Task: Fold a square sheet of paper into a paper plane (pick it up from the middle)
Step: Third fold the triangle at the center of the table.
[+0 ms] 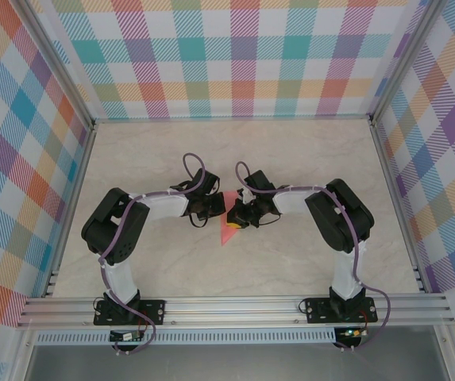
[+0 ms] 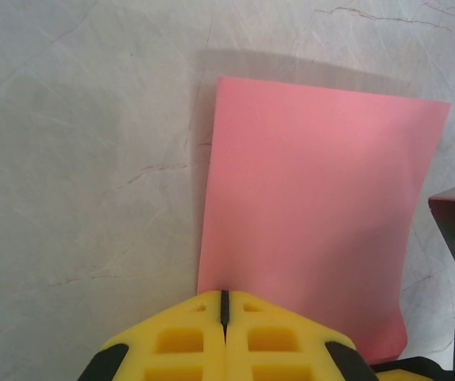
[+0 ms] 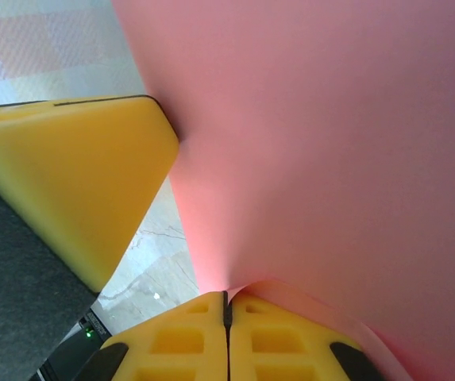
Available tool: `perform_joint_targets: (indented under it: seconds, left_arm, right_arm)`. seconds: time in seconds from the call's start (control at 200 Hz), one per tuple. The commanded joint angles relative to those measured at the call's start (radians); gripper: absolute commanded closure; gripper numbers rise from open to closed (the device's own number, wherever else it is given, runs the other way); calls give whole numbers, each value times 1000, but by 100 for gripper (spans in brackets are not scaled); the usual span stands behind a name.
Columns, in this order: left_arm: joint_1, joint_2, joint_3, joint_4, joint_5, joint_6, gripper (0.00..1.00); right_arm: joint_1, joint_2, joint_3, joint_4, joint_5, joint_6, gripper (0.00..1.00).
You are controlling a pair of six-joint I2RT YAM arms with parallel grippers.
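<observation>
Left gripper [image 2: 224, 297] and right gripper [image 3: 227, 297], meeting from either side, both pinch the square sheet of paper [image 2: 314, 206], its free corner pointing near

The pink paper sheet [image 1: 229, 230] perhaps rests partly on the marbled table [image 1: 171, 270].

My feeds are bright and evenly lit from overhead, with no glare. The left wrist view is crisp: the paper [image 2: 314, 214] drops a soft grey shadow on the table [image 2: 76, 159] along its far and left edges. On the right wrist view, the paper sits close and blurs.
</observation>
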Motion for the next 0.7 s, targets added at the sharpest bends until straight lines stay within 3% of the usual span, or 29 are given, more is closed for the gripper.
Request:
perform_joint_targets:
  seconds: [0.0,0.17,0.435,0.695]
  left_arm:
    - [10,31,-22,-26,14,2,100]
    - [11,28,-21,-25,13,1,100]
    - [36,-58,-27,-60,-18,-32,100]
    - [73,-141,-64,-81,-13,-41,100]
  right_arm:
    - [4,30,18,-11,2,-2,94]
    - [3,38,15,-28,17,-7,94]
    - [4,53,21,-47,23,-8,71]
    - [4,54,20,-52,30,-10,65]
